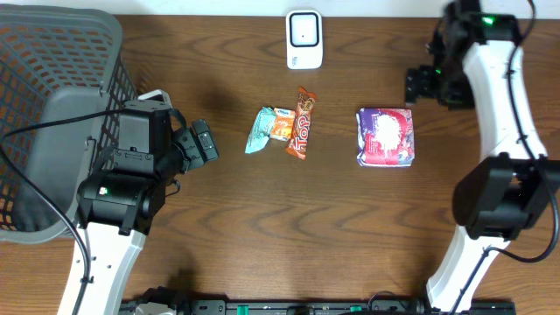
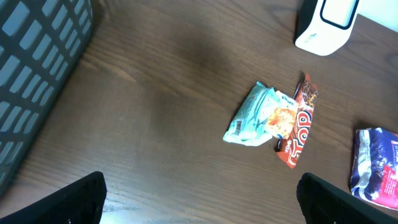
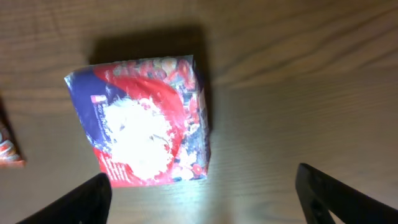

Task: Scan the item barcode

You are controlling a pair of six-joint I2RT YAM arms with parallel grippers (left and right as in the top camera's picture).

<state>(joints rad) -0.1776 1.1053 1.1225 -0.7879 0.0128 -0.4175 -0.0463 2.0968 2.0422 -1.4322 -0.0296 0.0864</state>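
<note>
A white barcode scanner (image 1: 304,39) stands at the table's back centre. Three items lie in front of it: a teal snack packet (image 1: 261,129), an orange-red bar (image 1: 302,124) and a purple-and-red package (image 1: 385,136). My right gripper (image 1: 420,85) hangs open just behind and right of the package, nothing between its fingers (image 3: 336,196). In the right wrist view the package (image 3: 140,121) lies flat, ahead of the jaws. My left gripper (image 1: 203,143) is open and empty, left of the teal packet (image 2: 258,115).
A grey mesh basket (image 1: 52,79) fills the far left, close behind my left arm. The left wrist view shows its wall (image 2: 37,74), the scanner (image 2: 326,25) and the bar (image 2: 298,121). Bare wood lies along the front of the table.
</note>
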